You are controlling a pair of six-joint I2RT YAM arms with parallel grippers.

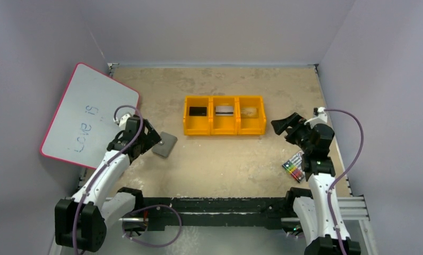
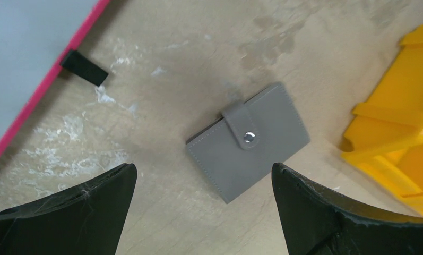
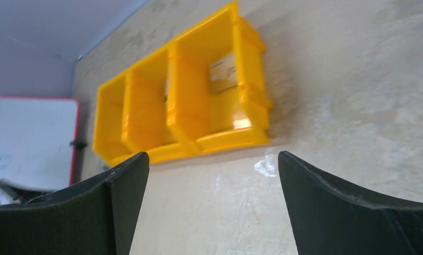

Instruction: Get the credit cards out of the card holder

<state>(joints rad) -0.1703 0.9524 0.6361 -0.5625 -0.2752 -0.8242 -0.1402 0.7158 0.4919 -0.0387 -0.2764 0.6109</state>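
Observation:
The grey card holder (image 1: 165, 144) lies closed on the table with its snap tab fastened; it also shows in the left wrist view (image 2: 248, 141). My left gripper (image 1: 149, 139) is open and empty, just left of the holder and above it. Three cards lie in the yellow bin tray (image 1: 224, 129), one to a compartment: a black card (image 1: 198, 111), a silver-white card with a dark stripe (image 1: 224, 110) and a pale beige card (image 1: 248, 111), which also shows in the right wrist view (image 3: 223, 73). My right gripper (image 1: 282, 124) is open and empty, right of the tray.
A whiteboard with a pink rim (image 1: 87, 114) leans at the left wall. A pack of coloured crayons (image 1: 294, 166) lies near my right arm. Grey walls close off the back and both sides of the table.

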